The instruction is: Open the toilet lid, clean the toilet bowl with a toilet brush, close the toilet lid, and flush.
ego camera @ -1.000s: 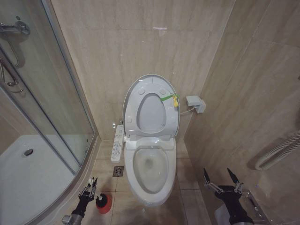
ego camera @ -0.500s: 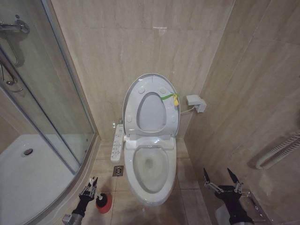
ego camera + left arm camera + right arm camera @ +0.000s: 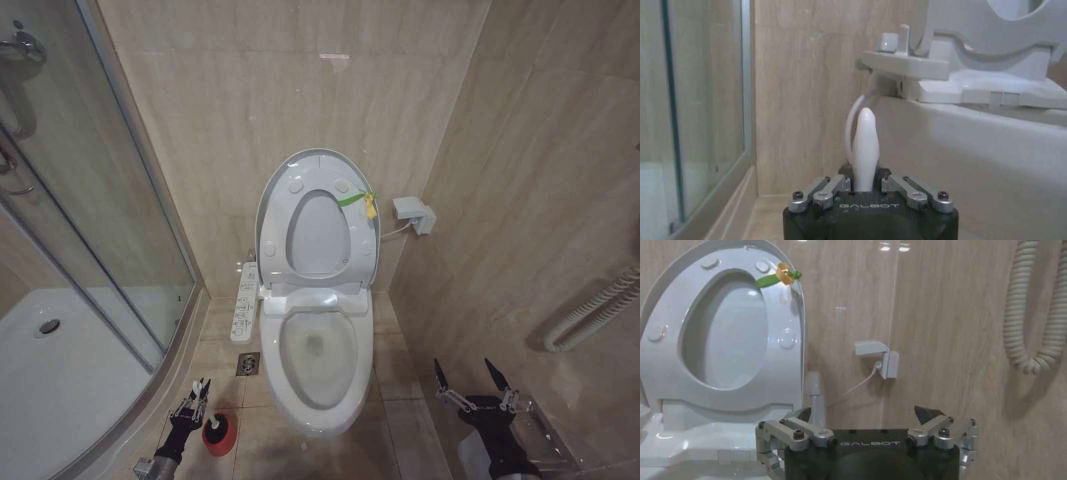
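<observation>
With the toilet lid (image 3: 318, 170) standing up, the left gripper (image 3: 190, 398) is clenching the toilet brush (image 3: 865, 145) handle beside its red holder (image 3: 219, 434); letting go of the handle looks next, while the right gripper (image 3: 470, 378) is waiting released

Legible text: "GALBOT", pale capital letters on the dark housing of the left tool (image 3: 865, 182), left wrist view, just below the finger mounts. Same word "GALBOT" on the dark housing of the right tool (image 3: 869, 416), right wrist view. Markings on the toilet's side control panel (image 3: 243, 301) in the head view: too small to read.
</observation>
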Robot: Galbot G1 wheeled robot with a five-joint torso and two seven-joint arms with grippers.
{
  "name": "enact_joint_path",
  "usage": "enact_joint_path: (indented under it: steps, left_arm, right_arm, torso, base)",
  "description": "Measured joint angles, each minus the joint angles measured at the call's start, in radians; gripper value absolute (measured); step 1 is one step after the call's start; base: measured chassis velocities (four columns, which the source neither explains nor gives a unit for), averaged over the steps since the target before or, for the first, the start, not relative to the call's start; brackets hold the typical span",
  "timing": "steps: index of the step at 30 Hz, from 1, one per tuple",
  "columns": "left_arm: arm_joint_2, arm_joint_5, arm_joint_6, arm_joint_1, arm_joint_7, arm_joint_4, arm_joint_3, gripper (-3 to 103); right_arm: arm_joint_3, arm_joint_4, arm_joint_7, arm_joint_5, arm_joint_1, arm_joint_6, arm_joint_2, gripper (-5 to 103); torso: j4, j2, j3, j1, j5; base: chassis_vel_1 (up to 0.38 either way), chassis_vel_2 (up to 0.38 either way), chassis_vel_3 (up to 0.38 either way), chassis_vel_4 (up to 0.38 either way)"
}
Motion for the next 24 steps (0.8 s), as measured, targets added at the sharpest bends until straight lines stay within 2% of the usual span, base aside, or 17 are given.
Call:
enact_joint_path:
  steps: [6,24]
  left_arm:
    - [-0.005,0.006,0.0,0.019,-0.009,0.005,-0.007,20]
    - [-0.006,0.013,-0.001,0.049,-0.015,0.006,-0.03,20]
  right_arm:
    - [0.0,0.0,0.0,0.0,0.0,0.0,0.0,100]
    - [0.0,0.0,0.0,0.0,0.0,0.0,0.0,100]
  torso:
    - [0.0002,-0.011,-0.007,-0.004,0.0]
    - [0.0002,-0.007,-0.005,-0.002,0.0001]
  base:
    - [0.0,0.0,0.0,0.0]
    - [0.0,0.0,0.0,0.0]
